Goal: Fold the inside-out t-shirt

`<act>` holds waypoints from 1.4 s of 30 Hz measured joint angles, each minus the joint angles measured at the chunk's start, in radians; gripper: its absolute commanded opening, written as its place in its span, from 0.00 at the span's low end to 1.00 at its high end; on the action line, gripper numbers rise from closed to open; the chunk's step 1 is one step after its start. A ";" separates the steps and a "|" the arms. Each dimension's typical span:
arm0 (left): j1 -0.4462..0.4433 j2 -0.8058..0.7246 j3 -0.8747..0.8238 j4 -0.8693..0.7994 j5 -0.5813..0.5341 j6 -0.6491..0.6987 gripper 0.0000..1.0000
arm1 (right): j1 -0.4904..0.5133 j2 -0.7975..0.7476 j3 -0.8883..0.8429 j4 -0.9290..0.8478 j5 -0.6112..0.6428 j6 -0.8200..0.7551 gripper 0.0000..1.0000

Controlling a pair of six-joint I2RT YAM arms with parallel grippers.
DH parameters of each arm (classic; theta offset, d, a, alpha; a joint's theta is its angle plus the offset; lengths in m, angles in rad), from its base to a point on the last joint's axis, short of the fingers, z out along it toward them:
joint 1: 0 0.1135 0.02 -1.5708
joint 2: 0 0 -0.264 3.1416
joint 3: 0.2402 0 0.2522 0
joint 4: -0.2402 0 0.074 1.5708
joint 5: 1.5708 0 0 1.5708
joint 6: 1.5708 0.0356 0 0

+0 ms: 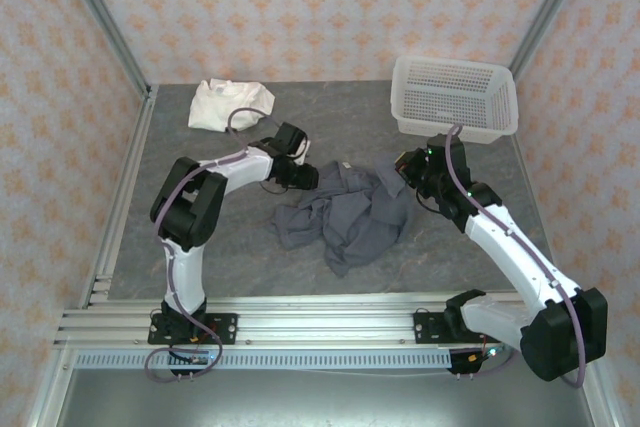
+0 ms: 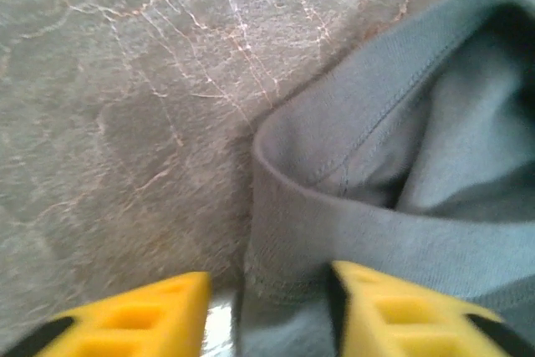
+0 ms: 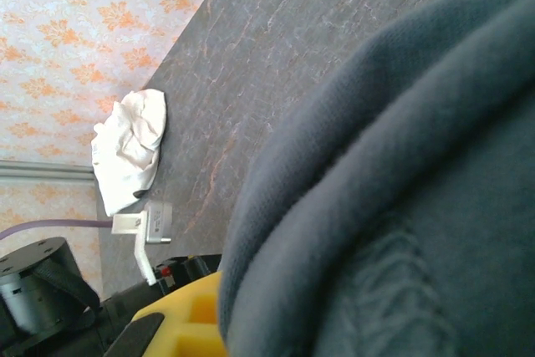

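The inside-out t-shirt (image 1: 350,217) lies crumpled in a dark slate-grey heap on the middle of the table. My left gripper (image 1: 308,177) sits low at its upper left edge. In the left wrist view a stitched hem of the t-shirt (image 2: 288,240) stands between the yellow fingers (image 2: 142,319), with a gap still showing beside the left one, so the left gripper (image 2: 272,315) is partly open. My right gripper (image 1: 403,169) is at the shirt's upper right corner, shut on a thick fold. That fold of the t-shirt (image 3: 401,190) drapes over its yellow finger (image 3: 180,315).
A small cream-white garment (image 1: 228,104) lies bunched at the back left of the grey marbled table (image 1: 200,247). A white mesh basket (image 1: 455,97) stands at the back right, just behind the right arm. Patterned walls close in three sides.
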 measured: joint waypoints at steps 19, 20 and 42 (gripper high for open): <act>0.099 -0.821 0.438 -0.276 -0.172 0.126 0.00 | 0.000 -0.215 0.354 -0.137 0.146 0.056 0.06; 0.098 -0.843 0.465 -0.296 -0.172 0.140 0.00 | 0.000 -0.227 0.354 -0.135 0.124 0.048 0.07; 0.068 -0.639 1.069 -0.456 -0.253 0.341 0.00 | 0.009 -0.275 0.484 0.139 -0.117 0.087 0.00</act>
